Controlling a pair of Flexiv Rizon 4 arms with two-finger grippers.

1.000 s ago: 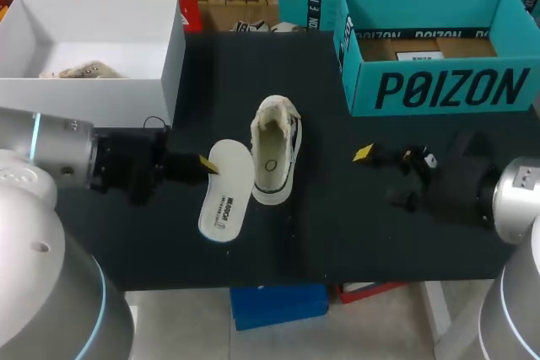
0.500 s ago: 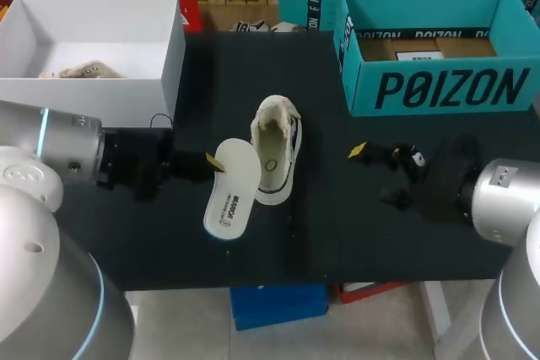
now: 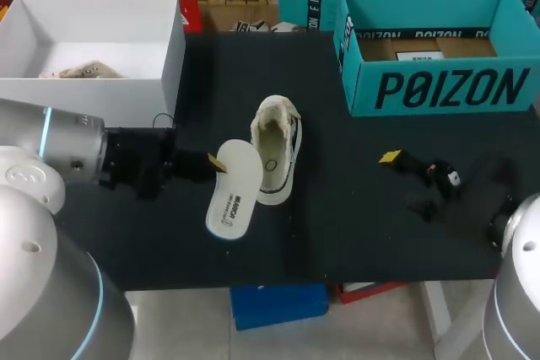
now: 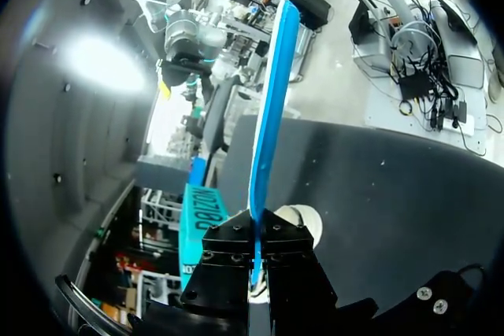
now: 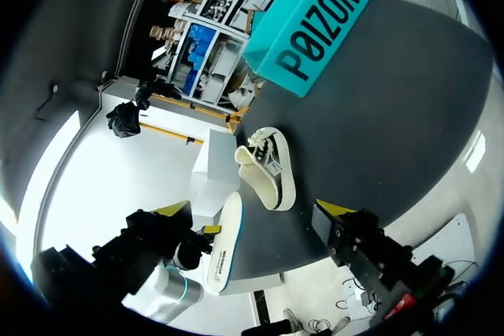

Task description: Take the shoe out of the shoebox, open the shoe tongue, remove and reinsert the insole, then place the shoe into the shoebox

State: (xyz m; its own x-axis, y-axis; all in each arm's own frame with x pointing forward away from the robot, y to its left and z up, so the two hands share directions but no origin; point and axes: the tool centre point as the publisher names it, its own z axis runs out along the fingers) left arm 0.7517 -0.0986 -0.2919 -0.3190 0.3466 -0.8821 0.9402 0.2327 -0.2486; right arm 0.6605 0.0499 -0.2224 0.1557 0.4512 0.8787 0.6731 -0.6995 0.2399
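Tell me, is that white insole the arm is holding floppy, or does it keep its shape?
Probably semi-stiff: pinched at one end by the left gripper, the insole runs out nearly straight in the left wrist view. Likely light, since edge-on it looks very thin. Held only at its end, it might twist.

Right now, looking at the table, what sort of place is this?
Probably a robot test bench for shoe packing: a black table carries a teal shoebox, a white box and a loose shoe, and my left gripper holds the insole.
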